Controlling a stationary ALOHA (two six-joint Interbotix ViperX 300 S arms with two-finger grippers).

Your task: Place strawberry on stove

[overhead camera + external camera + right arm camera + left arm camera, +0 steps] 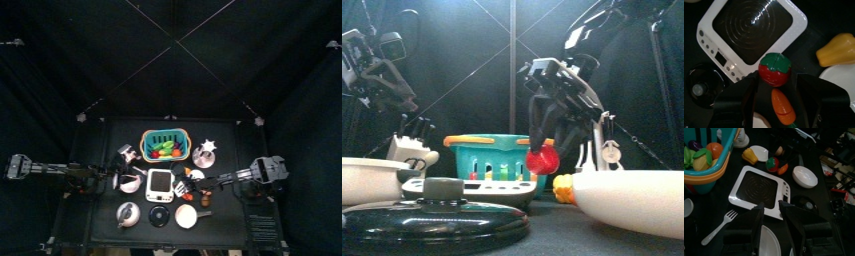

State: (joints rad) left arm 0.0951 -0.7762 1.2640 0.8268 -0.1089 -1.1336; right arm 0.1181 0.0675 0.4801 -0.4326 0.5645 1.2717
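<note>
The strawberry [774,70], small, red and green-topped, sits between the jaws of my right gripper [775,79], which is shut on it. In the front view the gripper [545,148] holds the strawberry [543,161] above the table, in front of the teal basket [500,160]. The stove [747,27], a white slab with a dark ringed middle, lies just beyond the strawberry. It also shows in the left wrist view [759,188] and the top view [160,183]. My left gripper [771,212] is open and empty, hovering to the left of the stove.
The basket [704,158] holds toy fruit. An orange carrot [783,107] and a yellow pepper [837,50] lie near the strawberry. A black lid [429,220], a white bowl [629,205], a fork [717,228] and a white plate [805,176] surround the stove.
</note>
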